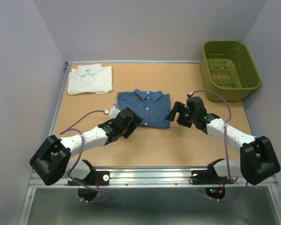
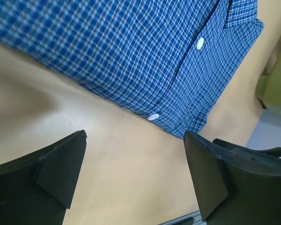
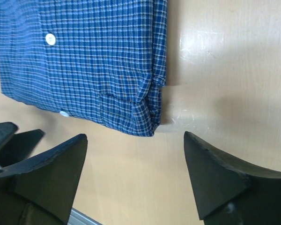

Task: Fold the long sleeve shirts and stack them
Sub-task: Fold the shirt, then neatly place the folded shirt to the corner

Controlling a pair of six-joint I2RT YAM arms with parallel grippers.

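Left and back of the blue check shirt (image 1: 144, 108) you have the white shirt (image 1: 90, 79), folded flat with its collar on the far side, well apart from the blue one. Both lie on the tan surface (image 1: 84, 110).

Your left claw (image 1: 133, 122) sits at the blue shirt's near-left corner. In the left wrist view the left claw (image 2: 135, 140) is spread wide with nothing between its fingers (image 2: 65, 164), which are over bare surface just short of the shirt's near edge. Can't tell if a tip touches the cloth.

The blue check shirt itself is about mid-surface, folded into a rectangle, collar at the far side and placket up. A few white buttons (image 2: 200, 43) show on it.

Your right claw (image 1: 175, 113) is just beside the blue shirt's near-right corner. In the right wrist view the right claw (image 3: 136, 140) is also wide and holds nothing. The shirt's corner is ahead of the fingers (image 3: 215, 173) and clear of them, with the folded layers slightly bunched there.

Far right and back of the blue shirt is the olive basket (image 1: 203, 63), well apart from it.
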